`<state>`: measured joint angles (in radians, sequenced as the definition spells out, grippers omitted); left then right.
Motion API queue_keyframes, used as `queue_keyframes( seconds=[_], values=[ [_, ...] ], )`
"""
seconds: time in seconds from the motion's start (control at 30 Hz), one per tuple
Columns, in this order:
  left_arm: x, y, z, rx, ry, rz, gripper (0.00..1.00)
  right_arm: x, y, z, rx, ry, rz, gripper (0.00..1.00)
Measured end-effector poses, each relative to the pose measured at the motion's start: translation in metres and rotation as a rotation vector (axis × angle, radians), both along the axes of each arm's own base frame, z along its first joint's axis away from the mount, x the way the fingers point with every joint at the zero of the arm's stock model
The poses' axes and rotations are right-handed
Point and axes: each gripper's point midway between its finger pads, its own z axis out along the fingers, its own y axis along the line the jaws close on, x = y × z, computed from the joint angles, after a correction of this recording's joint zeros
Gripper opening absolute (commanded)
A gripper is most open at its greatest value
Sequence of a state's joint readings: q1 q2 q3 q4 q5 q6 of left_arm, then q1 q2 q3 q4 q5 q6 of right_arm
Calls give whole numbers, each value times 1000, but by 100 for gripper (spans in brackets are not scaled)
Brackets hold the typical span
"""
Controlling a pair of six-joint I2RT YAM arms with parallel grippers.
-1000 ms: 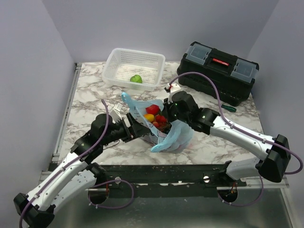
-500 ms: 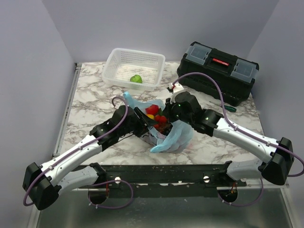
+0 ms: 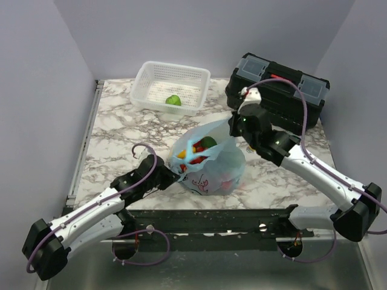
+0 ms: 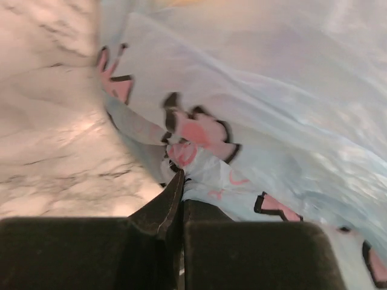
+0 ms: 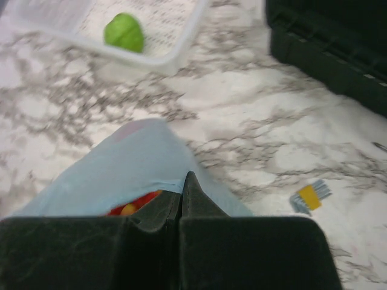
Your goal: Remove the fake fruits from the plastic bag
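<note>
Marbled grey-and-white veining covers the bench [image 3: 115, 133], with plain lilac walls behind. From above, the plastic bag [image 3: 221, 172] sits mid-bench, drawn up between both arms so its mouth gapes. The fake fruits [image 3: 197, 148] show inside as glossy red, yellow and green lumps. The left end effector [image 3: 179, 174] is clamped tight on the bag's near-left side, and the right end effector [image 3: 232, 135] is clamped on the far rim. To my eye the step is spreading the mouth, which wants a gentle, even pull, since this thin, slippery film could tear or slide free. A white lattice basket [image 3: 140, 78] holding one light-green fruit [image 3: 173, 100] and a black toolbox [image 3: 278, 90] stand further back. At the left wrist, closed fingers pinch crinkled translucent blue film printed in pink. At the right wrist, closed fingers grip a smooth fold of rim, with red and yellow peeking beneath.
</note>
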<state>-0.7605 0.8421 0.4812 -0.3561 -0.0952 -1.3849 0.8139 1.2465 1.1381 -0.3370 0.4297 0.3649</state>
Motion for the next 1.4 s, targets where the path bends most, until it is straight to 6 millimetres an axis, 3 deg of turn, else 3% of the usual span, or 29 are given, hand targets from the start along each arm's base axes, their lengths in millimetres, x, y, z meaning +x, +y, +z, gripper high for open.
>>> queue_keyframes(
  seconds=[0.1,0.2,0.3,0.5,0.7,0.9,1.13,1.23,1.4],
  values=[
    [-9,10,-12,10,3,1,0,29,-42,8,12,-8,-128,1],
    [-11,14,-10,-7,-26,1,0,39,-67,12,6,-15,-186,1],
    [-10,15,-3,-18,-68,-11,1,34,-63,18,14,-27,-145,7],
    [-5,5,17,33,-177,-147,38,22,-38,19,26,3,21,46],
    [-1,-7,82,75,-449,-348,73,5,-23,17,21,94,143,70],
    [-10,-3,125,144,-676,-489,84,-19,-26,31,54,165,165,100],
    [-5,-9,171,255,-843,-631,86,-45,-40,29,136,309,56,100],
    [4,-15,186,319,-897,-690,97,-54,-43,17,172,382,5,100],
    [7,-38,193,345,-947,-842,99,-69,-51,1,215,446,-57,100]
  ],
)
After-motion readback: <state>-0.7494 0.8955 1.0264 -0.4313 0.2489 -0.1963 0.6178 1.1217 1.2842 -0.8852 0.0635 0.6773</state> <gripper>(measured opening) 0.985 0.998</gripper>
